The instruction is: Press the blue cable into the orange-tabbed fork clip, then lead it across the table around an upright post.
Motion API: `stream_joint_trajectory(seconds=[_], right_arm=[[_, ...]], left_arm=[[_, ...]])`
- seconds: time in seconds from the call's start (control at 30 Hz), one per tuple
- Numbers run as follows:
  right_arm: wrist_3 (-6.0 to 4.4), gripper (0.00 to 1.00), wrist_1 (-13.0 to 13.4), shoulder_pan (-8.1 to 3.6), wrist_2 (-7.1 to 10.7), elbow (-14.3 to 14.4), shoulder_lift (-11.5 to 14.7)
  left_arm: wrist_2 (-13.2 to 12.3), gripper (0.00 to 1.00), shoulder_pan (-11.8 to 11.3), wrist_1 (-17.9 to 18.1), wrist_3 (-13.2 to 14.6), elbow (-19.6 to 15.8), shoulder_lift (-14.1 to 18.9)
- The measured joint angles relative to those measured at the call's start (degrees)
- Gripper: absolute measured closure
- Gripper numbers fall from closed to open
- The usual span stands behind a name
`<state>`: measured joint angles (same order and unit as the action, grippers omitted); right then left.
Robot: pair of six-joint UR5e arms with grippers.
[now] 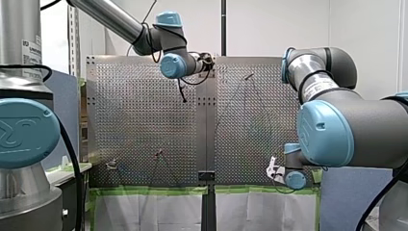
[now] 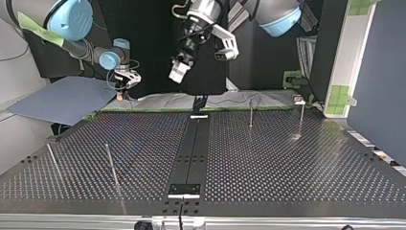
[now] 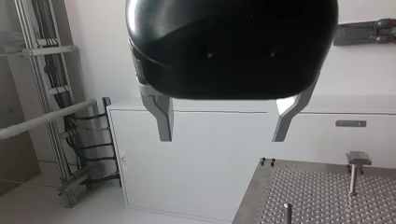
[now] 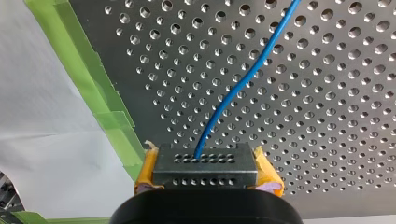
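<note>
1. The right gripper (image 4: 204,163) was clenched on the blue cable (image 4: 235,93). The cable came out between its yellow pads (image 4: 145,170) and ran in a soft wave over the perforated table (image 4: 327,116), away from the gripper.
2. The left gripper (image 3: 222,137) was released, with its metal fingers (image 3: 164,121) wide apart and nothing between them. In the top view it hung high over the table's middle seam (image 2: 191,153).
3. I could not pick out the orange-tabbed fork clip with certainty, so you needed to find it before you moved.
4. For the step in hand, I judged that you should carry the cable low and a little taut. Bring it straight above the fork's slot and press down with no twist, so that it seats and does not slide past the prongs.
5. The right gripper stood at the table's edge, just beside the green tape (image 4: 88,74) and the white cloth (image 4: 42,116). The open room was inward, not outward.
6. Thin upright posts (image 2: 250,113) stood on the table, well apart from each other. You had wide bare plate between them, but I judged the slack could easily catch on one.
</note>
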<state>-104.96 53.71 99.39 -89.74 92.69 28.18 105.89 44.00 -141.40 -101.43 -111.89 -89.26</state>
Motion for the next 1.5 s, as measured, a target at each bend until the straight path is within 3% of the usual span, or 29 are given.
stream_joint_trajectory(seconds=[0.97,1.5], right_arm=[[0.0,1.0,0.1,0.1,0.17,0.0,0.0],[0.0,1.0,0.1,0.3,0.26,0.0,0.0]], left_arm=[[0.9,0.02,0.4,14.9,-2.7,-15.0,-2.6],[1.0,0.02,0.2,16.1,-3.6,-22.9,-3.9]])
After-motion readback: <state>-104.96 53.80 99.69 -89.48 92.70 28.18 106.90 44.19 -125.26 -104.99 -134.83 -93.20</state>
